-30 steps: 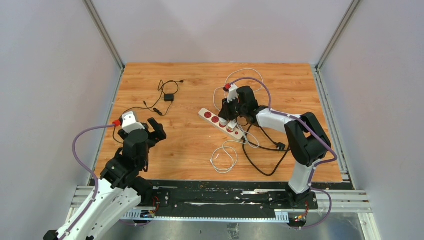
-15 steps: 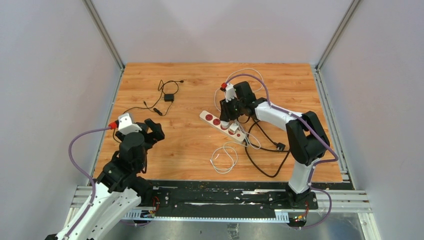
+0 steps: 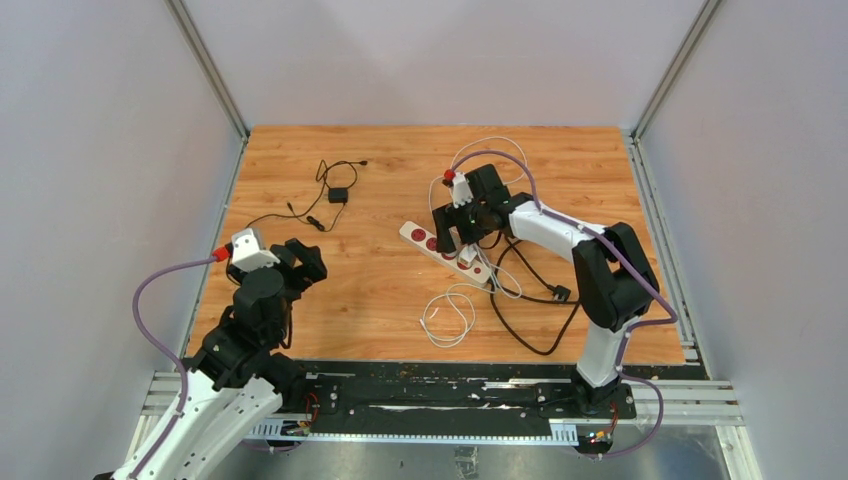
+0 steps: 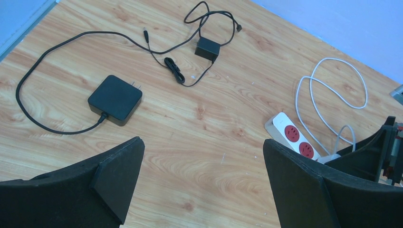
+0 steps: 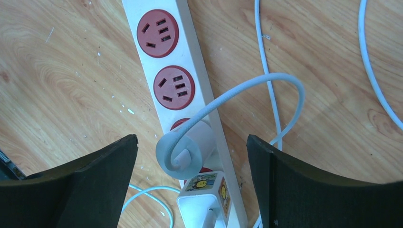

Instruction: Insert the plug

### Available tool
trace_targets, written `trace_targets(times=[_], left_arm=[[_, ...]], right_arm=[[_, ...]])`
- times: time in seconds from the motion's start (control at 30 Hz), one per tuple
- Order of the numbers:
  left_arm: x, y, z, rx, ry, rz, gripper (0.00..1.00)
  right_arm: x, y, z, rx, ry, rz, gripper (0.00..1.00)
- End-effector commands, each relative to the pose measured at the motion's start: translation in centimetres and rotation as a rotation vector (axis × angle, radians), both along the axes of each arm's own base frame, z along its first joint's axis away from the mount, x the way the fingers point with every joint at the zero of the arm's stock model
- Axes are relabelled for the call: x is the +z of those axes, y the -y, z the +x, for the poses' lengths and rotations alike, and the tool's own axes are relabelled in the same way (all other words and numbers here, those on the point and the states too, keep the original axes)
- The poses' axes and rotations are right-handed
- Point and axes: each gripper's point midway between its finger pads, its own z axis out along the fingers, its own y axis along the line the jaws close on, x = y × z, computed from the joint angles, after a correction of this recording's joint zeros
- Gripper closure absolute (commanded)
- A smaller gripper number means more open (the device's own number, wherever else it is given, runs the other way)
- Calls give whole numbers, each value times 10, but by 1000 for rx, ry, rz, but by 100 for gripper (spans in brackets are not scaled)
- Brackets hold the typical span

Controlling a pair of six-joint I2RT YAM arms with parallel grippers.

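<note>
1. Since a second ago, the right gripper has shifted a little over the power strip. The left arm has barely moved.
2. The right gripper is released. Its jaws stand wide apart, one on each side of the plug, and touch nothing.
3. The plug is round and white and stands on the third red socket from the strip's free end. How deep it sits cannot be told.
4. Its white cable rises toward 1 o'clock, arcs over and falls back beside the strip.
5. The two sockets at the plug's 12 o'clock, one and the next, are free.
6. A white adapter with a yellow face sticker sits in the strip just at the plug's 6 o'clock.
7. On the wooden table, the strip lies right of centre and runs from 10 o'clock to 4 o'clock.
8. The left gripper is also released and holds nothing. It hangs over the table's 8 o'clock side, well apart from the strip.
9. From the left wrist, a black power brick lies at 11 o'clock of the left gripper.
10. A small black adapter lies at its 12 o'clock, with thin black cable between the two.
</note>
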Motion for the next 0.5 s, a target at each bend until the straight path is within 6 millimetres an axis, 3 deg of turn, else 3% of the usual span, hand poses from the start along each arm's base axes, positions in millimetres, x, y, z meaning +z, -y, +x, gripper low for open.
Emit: trace_targets(times=[0.0, 0.07, 0.2, 0.47], left_arm=[[15, -6, 0, 34, 41, -16, 0], [15, -7, 0, 36, 39, -16, 0], [16, -5, 1, 33, 33, -19, 0], [2, 12, 21, 25, -115, 31, 0]], right_arm=[[27, -2, 0, -11, 47, 12, 6], [33, 1, -2, -13, 63, 14, 0], [49, 17, -10, -42, 111, -7, 0], [87, 71, -31, -197, 250, -41, 0]])
